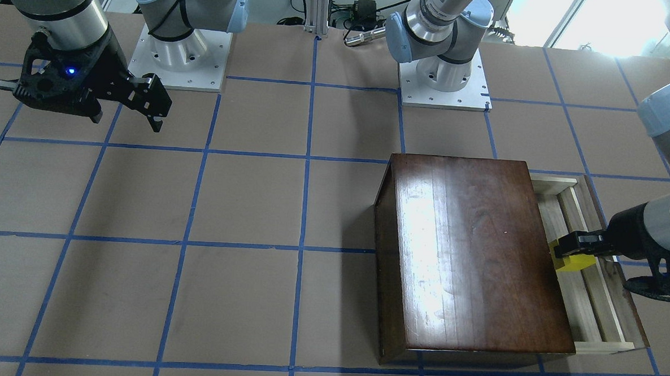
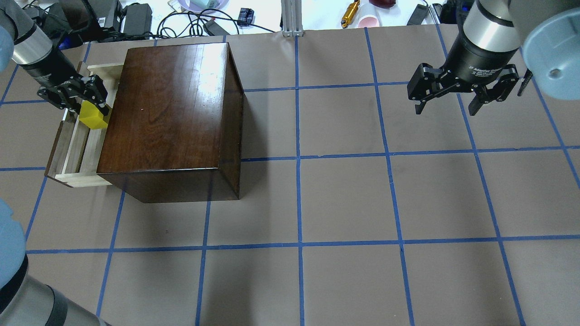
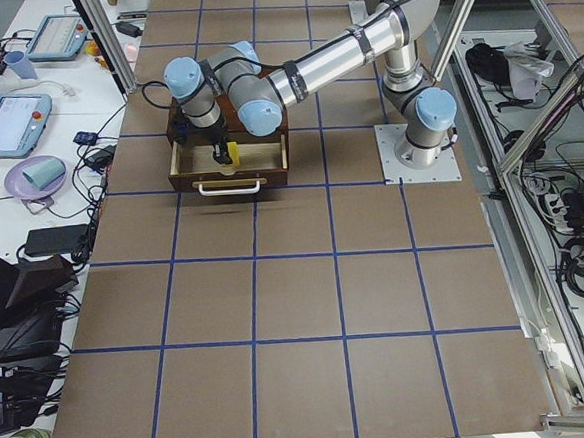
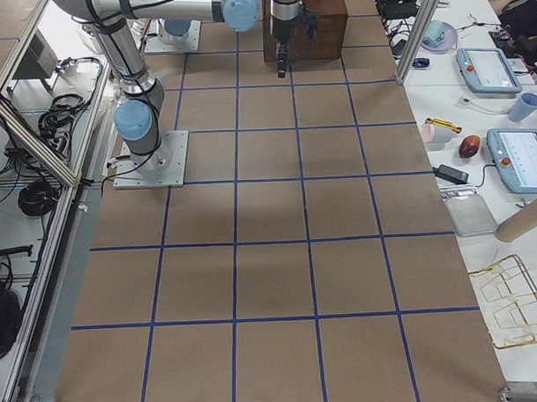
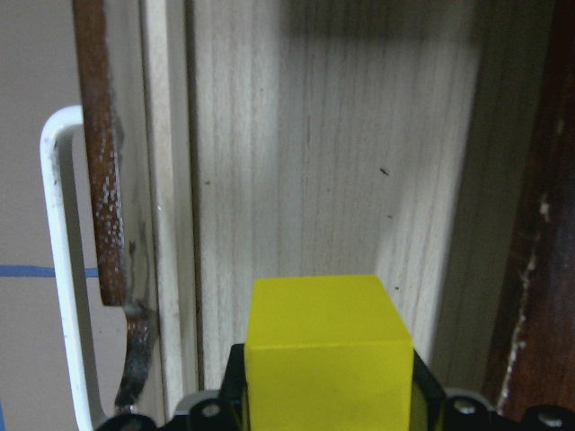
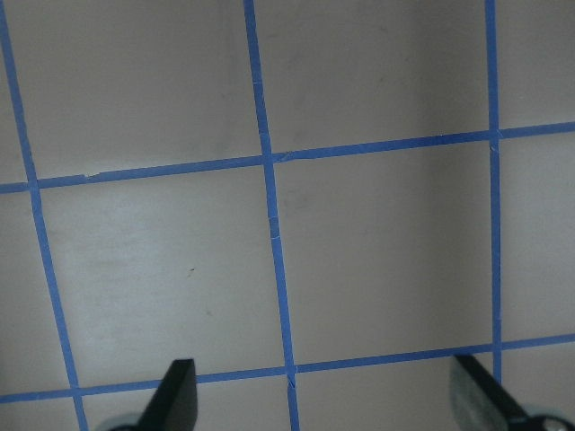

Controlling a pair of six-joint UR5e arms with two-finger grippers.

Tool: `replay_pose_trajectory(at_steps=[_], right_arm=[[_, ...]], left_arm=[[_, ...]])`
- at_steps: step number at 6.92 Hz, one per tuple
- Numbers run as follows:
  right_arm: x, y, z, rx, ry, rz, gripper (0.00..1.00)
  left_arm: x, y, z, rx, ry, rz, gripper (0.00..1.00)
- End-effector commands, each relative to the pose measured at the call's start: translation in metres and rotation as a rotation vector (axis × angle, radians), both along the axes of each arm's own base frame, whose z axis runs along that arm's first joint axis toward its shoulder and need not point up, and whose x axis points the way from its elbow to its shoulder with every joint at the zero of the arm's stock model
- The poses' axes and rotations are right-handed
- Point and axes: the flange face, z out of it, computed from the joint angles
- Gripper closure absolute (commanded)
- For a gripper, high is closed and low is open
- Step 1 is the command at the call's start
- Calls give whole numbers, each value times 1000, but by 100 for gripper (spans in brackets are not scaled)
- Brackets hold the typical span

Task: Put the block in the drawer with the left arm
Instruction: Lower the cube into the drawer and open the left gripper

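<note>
Brown matte table [image 2: 344, 199] gridded with blue tape lines [image 2: 297, 158]; cluttered benches with cables and tablets [image 3: 9, 113] flank it. Dark glossy box [image 2: 167, 108] sits on the table, its pale drawer [image 2: 72, 151] open at the box's side. Left arm [image 3: 302, 73] reaches over the drawer, left gripper [image 2: 93, 113] pointing down, fingers clamped on the yellow block [image 2: 93, 121] (close over the drawer floor, just beside the box wall; contact unclear). Right gripper [image 2: 448, 102] hangs well apart from the box, 2 fingers spread, empty. Its wrist label [image 2: 487, 68] partly reads "Adaptive".

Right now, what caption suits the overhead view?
Left gripper holds the yellow block over the open drawer; right gripper hangs open.
</note>
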Motion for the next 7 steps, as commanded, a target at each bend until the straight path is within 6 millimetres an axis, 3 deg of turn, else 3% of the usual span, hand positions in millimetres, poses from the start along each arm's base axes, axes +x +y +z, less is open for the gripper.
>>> replay_pose_trajectory(at_steps=[1, 2, 4, 5, 7], right_arm=[[0, 0, 0, 0, 0, 0, 0], [0, 0, -1, 1, 0, 0, 0], [0, 0, 0, 0, 0, 0, 0], [0, 0, 0, 0, 0, 0, 0], [0, 0, 0, 0, 0, 0, 0]], left_arm=[[1, -1, -7, 4, 0, -1, 62], [1, 0, -5, -1, -1, 0, 1], [1, 3, 8, -19, -9, 4, 0], [-1, 6, 27, -34, -20, 2, 0], [-19, 32, 75, -31, -19, -6, 0]])
